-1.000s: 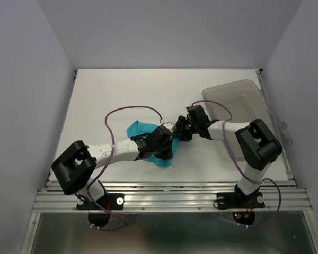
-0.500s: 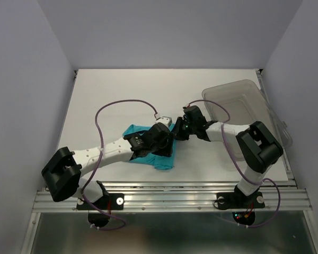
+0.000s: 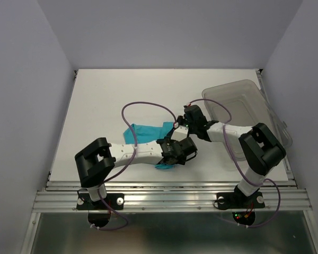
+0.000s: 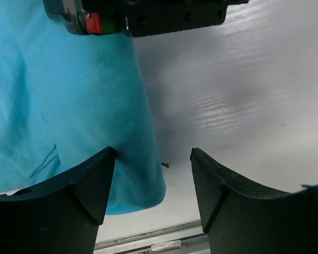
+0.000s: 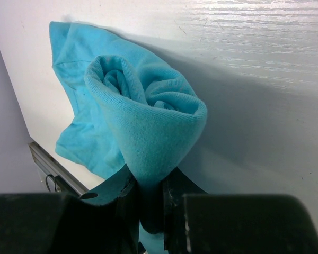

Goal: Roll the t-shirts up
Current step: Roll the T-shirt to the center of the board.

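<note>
Plain teal t-shirt [image 5: 148, 121], one end rolled, rest crumpled

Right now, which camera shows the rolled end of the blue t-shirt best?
The right wrist view: the rolled end of the t-shirt fills it, pinched in the right tool. The left wrist view shows only part of the rolled edge; the top view shows it small and partly covered.

Teal t-shirt [image 3: 148, 130] lies crumpled; L gripper [image 3: 188, 152] at its near-right edge, R gripper [image 3: 178, 126] prob. touching far corner.
</note>
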